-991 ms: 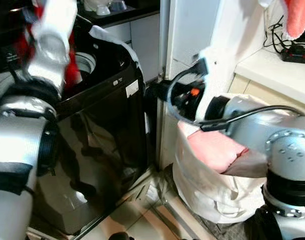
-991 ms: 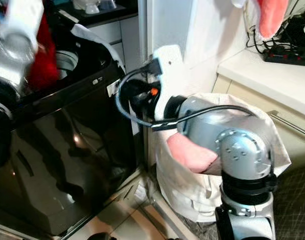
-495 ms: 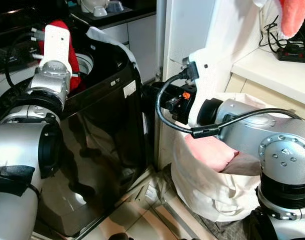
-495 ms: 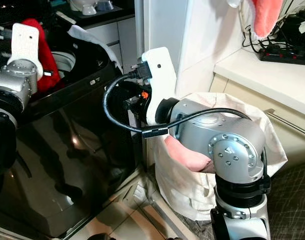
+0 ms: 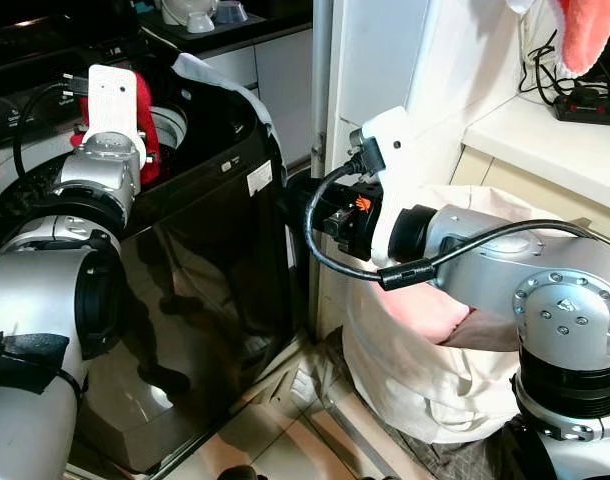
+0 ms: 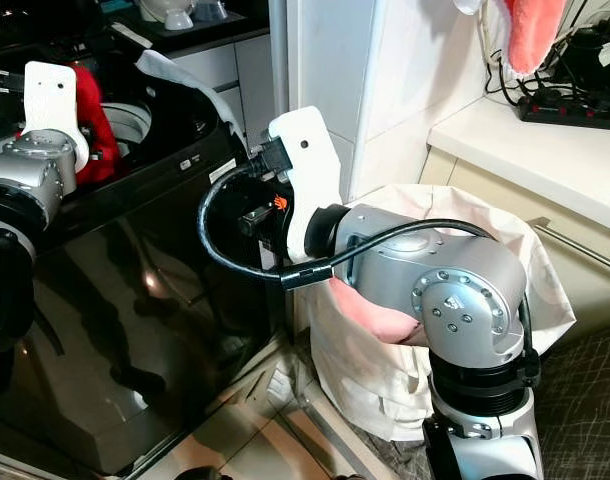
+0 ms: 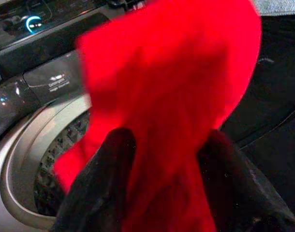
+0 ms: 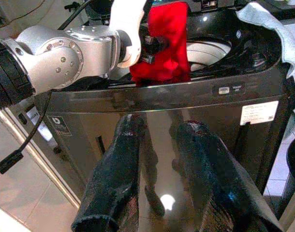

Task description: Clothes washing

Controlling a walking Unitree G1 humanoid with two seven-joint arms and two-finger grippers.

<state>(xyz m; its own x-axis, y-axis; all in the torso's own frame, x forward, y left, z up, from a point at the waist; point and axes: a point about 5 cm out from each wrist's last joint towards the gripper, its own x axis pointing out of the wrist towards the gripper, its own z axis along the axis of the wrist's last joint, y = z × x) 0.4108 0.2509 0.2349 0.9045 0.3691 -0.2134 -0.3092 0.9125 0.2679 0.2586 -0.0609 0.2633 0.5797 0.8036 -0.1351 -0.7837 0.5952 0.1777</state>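
Observation:
A black top-loading washing machine (image 5: 205, 260) stands at the left with its lid up. My left gripper (image 7: 167, 140) is open, letting go of a red garment (image 7: 171, 87) over the rim of the steel drum (image 8: 205, 50). The right wrist view shows the same red garment (image 8: 164, 43) at the left gripper (image 8: 150, 46). My right gripper (image 8: 162, 124) is open with nothing in it and points at the washer's glossy front, a short way off. Behind that arm stands a white laundry bag (image 5: 425, 390) with a pink garment (image 5: 425, 310) in it.
A pale cloth (image 5: 220, 80) is draped over the washer's far right corner. A white pillar (image 5: 385, 60) rises between washer and bag. At the right, a counter (image 5: 545, 130) holds a power strip (image 5: 590, 100), with a pink towel (image 5: 585, 35) hanging above. Tiled floor (image 5: 275, 430) lies below.
My left arm has come down with the red garment, from raised and blurred to steady at the drum's rim. The right wrist has shifted left toward the washer.

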